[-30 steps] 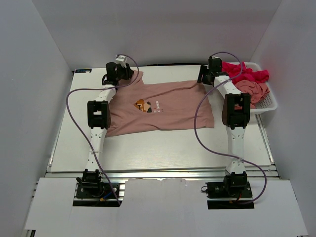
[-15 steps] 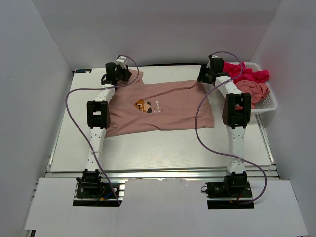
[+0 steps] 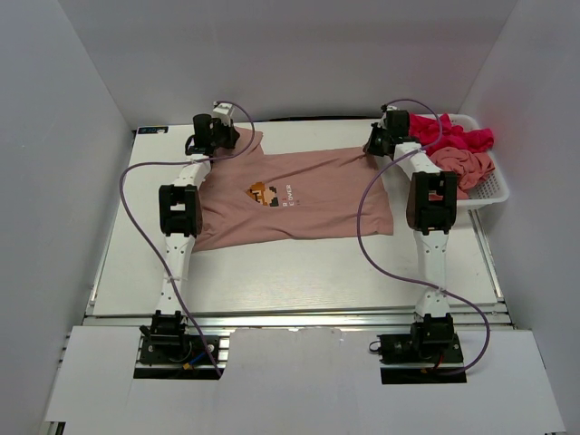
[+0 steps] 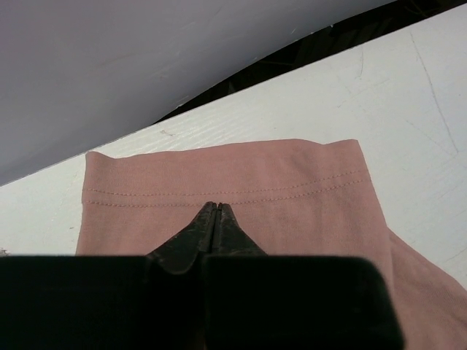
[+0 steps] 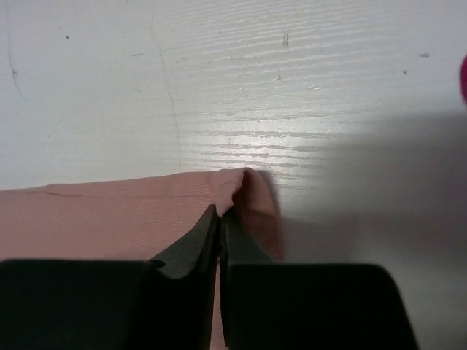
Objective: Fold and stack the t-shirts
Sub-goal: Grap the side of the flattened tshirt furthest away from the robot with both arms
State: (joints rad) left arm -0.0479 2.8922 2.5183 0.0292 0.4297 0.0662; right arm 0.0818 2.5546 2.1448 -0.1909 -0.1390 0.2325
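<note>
Step in hand: first fold on the salmon-pink cotton t-shirt (image 3: 299, 199), which is spread flat, print side up, mid-worktop (image 3: 299, 272) beside the white mesh plastic basket (image 3: 494, 186). Left hand (image 3: 217, 138) is on the sleeve at the shirt end farthest from the basket. In the wrist view its jaws are fully closed with the tips meeting on the stitched sleeve hem (image 4: 219, 171), but it looks like no cloth is pinched. Right hand (image 3: 379, 143) is on the shirt corner nearest the basket, jaws closed, with the cloth corner (image 5: 244, 186) puckered up at the tips, so it has a grip. My read is only the right end of the far edge is grabbed and nothing is folded or stacked yet. The next move needs both hands to lift together and carry that edge away from the wall over the body, evenly, or the weaker left pinch may slip. A crumpled magenta-red t-shirt (image 3: 458, 138) and another bunched pink t-shirt (image 3: 462, 163) are waiting in the basket. Hard to tell: whether the left jaws hold any fabric at all, since the sleeve lies flat. The arm links cover parts of the shirt's edges, and any further basket contents are not visible.
</note>
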